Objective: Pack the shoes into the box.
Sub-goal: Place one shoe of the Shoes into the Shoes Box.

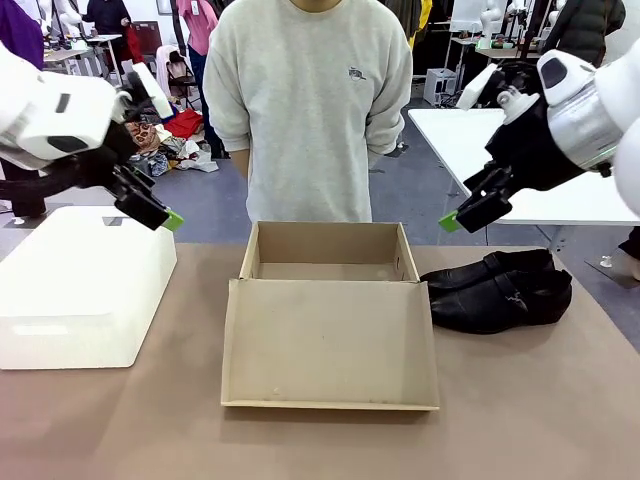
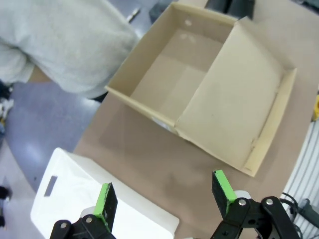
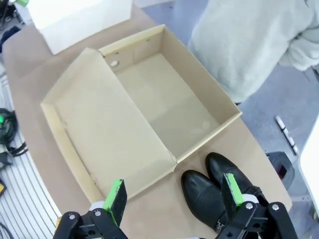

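Left gripper point(image 1: 160, 213): jaws spread wide, grasping nothing, hanging above the one white box point(image 1: 80, 290) that sits at the left side of the table point(image 1: 120, 420). In the left wrist view its two green pads point(image 2: 105, 203) stand well apart, over the white box's corner and bare tabletop.

Right gripper point(image 1: 462, 214): likewise spread and empty, hanging above the two shoes point(image 1: 500, 295). Its two green pads point(image 3: 232, 190) are also well apart.

The shoes, black and glossy, lie side by side on the table, touching each other. They are just right of the box point(image 1: 330, 243), toes pointing toward it, and neither is inside.

The single brown cardboard box stands at mid-table. Its tray is on the far side and shows bare cardboard, and its one lid flap point(image 1: 330, 345) lies open on the near side.

One person point(image 1: 310, 110) in a light grey sweatshirt stands at the far edge, directly behind the box.
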Controlling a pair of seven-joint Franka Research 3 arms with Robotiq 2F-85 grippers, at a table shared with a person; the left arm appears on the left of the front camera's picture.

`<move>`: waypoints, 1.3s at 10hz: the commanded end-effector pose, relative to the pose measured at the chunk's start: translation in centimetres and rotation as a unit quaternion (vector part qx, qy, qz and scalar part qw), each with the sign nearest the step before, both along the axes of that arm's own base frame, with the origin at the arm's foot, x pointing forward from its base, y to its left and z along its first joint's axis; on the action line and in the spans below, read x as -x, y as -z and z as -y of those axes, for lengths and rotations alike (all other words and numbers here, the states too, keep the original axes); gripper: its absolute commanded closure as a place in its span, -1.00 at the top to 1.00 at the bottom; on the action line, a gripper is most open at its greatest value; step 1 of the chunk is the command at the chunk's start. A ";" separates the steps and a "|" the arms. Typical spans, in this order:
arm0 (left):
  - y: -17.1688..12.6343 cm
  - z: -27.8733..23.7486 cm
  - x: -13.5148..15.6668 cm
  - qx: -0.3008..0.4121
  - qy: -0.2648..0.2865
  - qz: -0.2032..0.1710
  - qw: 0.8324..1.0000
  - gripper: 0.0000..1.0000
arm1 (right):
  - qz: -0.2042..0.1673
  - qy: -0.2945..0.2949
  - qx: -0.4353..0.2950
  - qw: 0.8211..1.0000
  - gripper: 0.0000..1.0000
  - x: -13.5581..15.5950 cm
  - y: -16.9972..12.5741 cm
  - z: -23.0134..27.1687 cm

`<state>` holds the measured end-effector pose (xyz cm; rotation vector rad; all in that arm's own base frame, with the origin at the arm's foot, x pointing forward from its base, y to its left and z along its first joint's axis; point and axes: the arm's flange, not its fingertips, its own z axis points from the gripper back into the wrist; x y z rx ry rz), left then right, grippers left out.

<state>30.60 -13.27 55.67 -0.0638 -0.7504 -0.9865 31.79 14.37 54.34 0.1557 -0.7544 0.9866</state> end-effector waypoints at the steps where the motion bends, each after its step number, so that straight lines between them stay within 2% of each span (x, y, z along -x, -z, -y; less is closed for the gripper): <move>1: 0.3 -1.7 0.1 0.030 0.060 -0.020 0.998 1.00 | -0.013 -0.060 -0.021 0.998 1.00 -1.0 -0.9 1.2; 6: -1.5 -3.3 -2.2 0.084 0.115 -0.049 0.989 1.00 | -0.004 -0.094 -0.033 0.995 1.00 -1.8 -1.8 2.0; 11: -2.5 -3.3 -2.5 0.097 0.155 -0.040 0.982 1.00 | -0.006 -0.109 -0.045 0.993 1.00 -2.6 -1.8 2.5; 13: -2.4 -3.1 -2.5 0.087 0.149 -0.039 0.984 1.00 | -0.006 -0.101 -0.040 0.994 1.00 -2.5 -1.8 2.4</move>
